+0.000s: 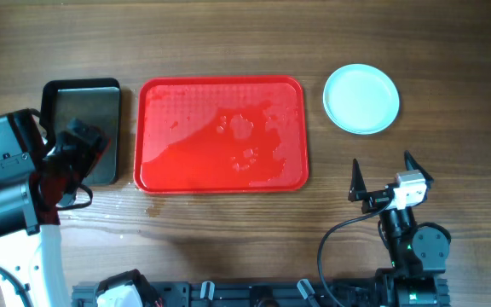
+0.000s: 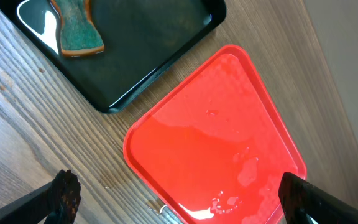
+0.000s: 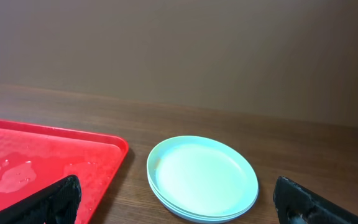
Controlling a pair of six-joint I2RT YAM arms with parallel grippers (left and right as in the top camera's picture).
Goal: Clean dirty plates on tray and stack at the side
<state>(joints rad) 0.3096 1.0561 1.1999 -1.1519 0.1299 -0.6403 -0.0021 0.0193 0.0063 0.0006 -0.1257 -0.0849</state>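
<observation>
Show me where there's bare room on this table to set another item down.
Bare wood lies right of the stacked pale mint plates, and in front of the wet red plastic tray. Crowded: the black metal pan, under the left arm.

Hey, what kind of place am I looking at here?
Likely a robot lab bench set up for dishwashing practice: a wet red tray, a sponge in a black pan, and stacked plates on a wooden table.
</observation>
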